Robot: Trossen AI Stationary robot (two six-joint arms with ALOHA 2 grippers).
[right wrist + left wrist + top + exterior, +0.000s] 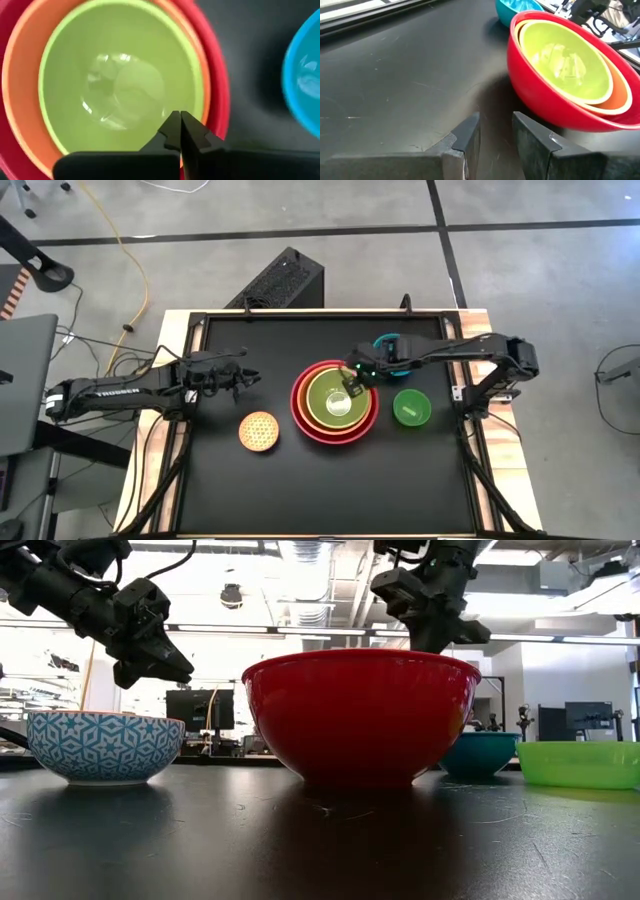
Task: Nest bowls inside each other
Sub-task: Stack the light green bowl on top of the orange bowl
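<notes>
Overhead, right gripper [179, 121] closed, above lime bowl [120, 75]

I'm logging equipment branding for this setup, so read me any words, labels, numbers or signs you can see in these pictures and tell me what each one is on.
"TROSSEN": white letters along the dark left robot arm, seen from above.
No other text is readable. The round plastic red bowl, the blue-and-white patterned bowl and the black tabletop carry no lettering; the screens in the room behind are too small to read.
</notes>
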